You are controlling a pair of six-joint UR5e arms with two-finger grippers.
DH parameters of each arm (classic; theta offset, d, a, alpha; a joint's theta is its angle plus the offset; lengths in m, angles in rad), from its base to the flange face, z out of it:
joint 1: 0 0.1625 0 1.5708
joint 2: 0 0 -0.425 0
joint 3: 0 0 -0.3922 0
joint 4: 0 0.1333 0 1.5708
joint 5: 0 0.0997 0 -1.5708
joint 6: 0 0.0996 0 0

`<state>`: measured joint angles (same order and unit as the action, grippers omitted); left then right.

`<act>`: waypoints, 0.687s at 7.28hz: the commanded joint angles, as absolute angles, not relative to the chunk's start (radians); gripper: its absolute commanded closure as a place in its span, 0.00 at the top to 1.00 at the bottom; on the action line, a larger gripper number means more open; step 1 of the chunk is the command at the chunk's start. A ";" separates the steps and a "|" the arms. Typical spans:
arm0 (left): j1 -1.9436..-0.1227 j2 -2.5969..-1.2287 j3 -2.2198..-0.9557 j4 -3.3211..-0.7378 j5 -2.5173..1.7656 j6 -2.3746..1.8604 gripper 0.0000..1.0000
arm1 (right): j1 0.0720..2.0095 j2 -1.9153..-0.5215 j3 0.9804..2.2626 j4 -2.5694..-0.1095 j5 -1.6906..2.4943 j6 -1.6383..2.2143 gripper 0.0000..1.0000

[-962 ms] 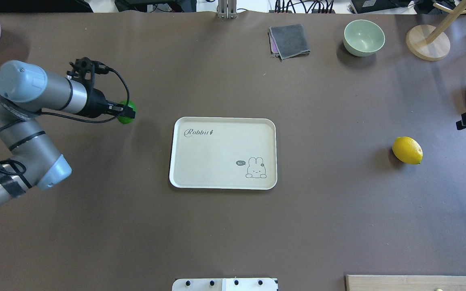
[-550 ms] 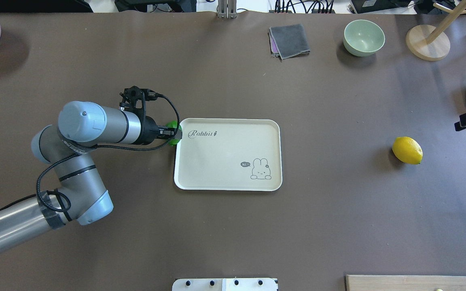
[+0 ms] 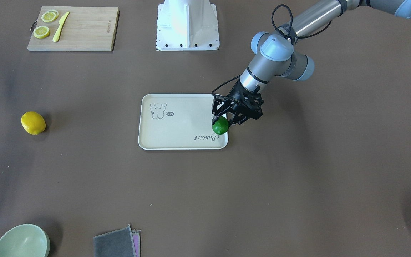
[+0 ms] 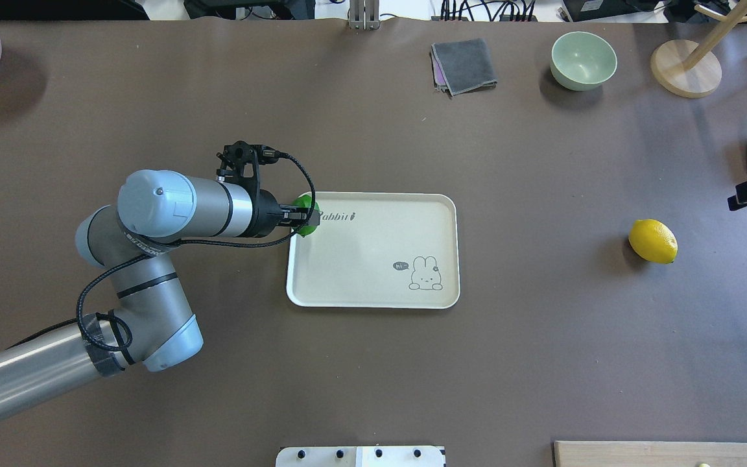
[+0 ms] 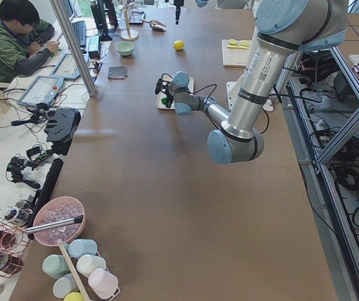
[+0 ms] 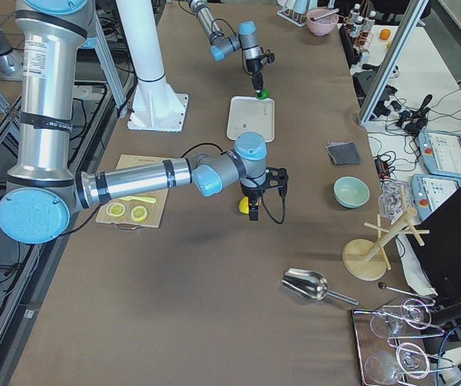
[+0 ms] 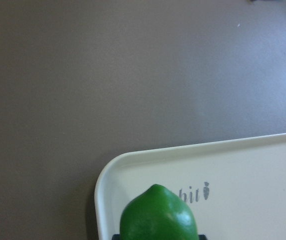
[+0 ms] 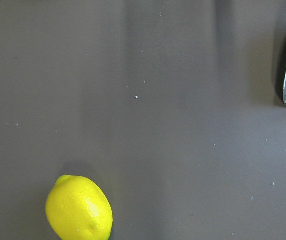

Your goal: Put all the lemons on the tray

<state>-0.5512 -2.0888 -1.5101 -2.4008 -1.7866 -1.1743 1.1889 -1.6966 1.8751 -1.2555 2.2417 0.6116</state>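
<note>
My left pincer (image 3: 222, 120) is clamped on the green lemon (image 3: 220, 127), with a finger pressed to either side of the fruit. I hold it over one corner of the tray (image 4: 360, 295), the corner on my left and farthest from me, right by the printed lettering (image 4: 339, 216). Whether the fruit touches the tray I cannot tell. The tray lies flat in the middle of the desk (image 4: 373, 389). The yellow lemon (image 4: 653, 241) lies on the bare desk toward the right edge, well apart from the tray. My right pincer (image 6: 253, 211) hangs near that lemon, and I cannot tell whether its fingers are spread or closed.
</note>
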 commanded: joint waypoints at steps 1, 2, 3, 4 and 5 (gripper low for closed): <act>-0.510 -2.095 -1.516 -2.398 -1.740 -1.169 0.98 | 1.178 -1.697 1.875 -1.255 2.241 0.611 1.00; -0.494 -2.101 -1.522 -2.396 -1.694 -1.172 0.99 | 1.177 -1.695 1.881 -1.255 2.243 0.609 1.00; -0.497 -2.094 -1.558 -2.393 -1.698 -1.167 0.99 | 1.175 -1.689 1.900 -1.255 2.241 0.612 1.00; -0.533 -2.076 -1.601 -2.366 -1.756 -1.163 0.99 | 1.166 -1.687 1.904 -1.255 2.241 0.612 1.00; -0.610 -2.042 -1.641 -2.303 -1.863 -1.132 0.99 | 1.146 -1.671 1.904 -1.256 2.238 0.614 1.00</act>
